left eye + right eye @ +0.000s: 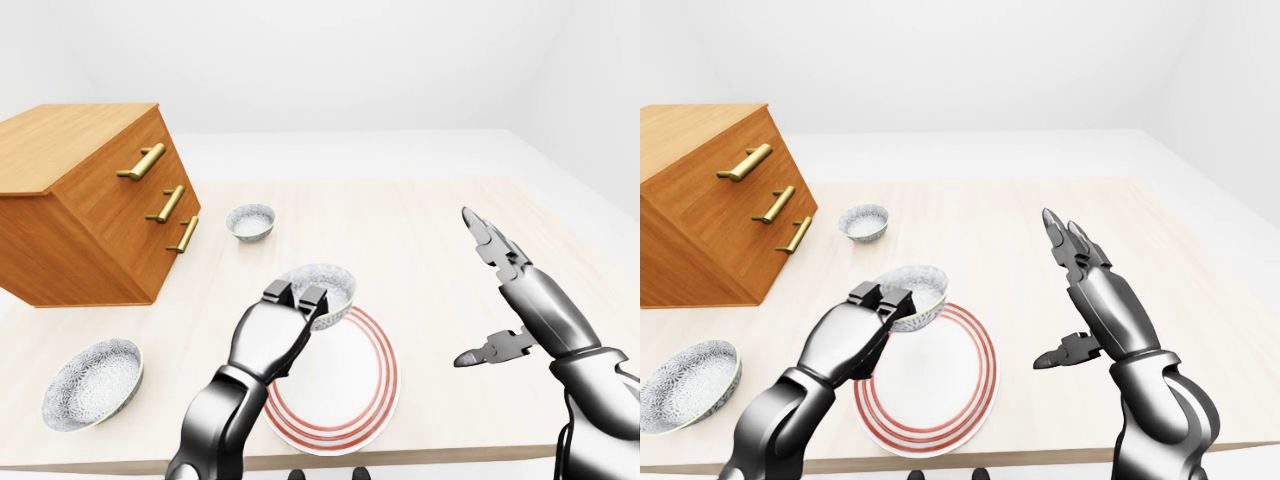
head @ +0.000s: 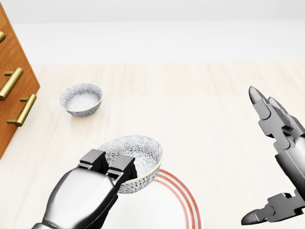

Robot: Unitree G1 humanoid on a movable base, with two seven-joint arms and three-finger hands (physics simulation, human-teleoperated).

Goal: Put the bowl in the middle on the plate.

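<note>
Pale wood makes the table (image 1: 440, 230), and on it lies a white plate (image 1: 350, 400) ringed with red bands near the lower edge of the left-eye view. Over the plate's upper-left rim hangs the bowl (image 2: 136, 155) — patterned grey-white, tilted slightly, clear of the table as far as the head view shows. The left hand (image 2: 107, 169) has it by the near rim: two fingers (image 2: 121, 167) hook over the edge into the bowl, with the rest of the hand beneath and behind it, closed tight on the rim.

The right hand (image 1: 495, 295) is held up over bare table to the right of the plate, well apart from it — fingers straight and pointing up the view, thumb jutting left, gripping nothing.

Two more patterned bowls sit on the table: a small one (image 1: 250, 221) above the held bowl, near the drawers, and a large one (image 1: 92, 383) at lower left. A wooden drawer chest (image 1: 90, 205) with three brass handles stands at upper left.
</note>
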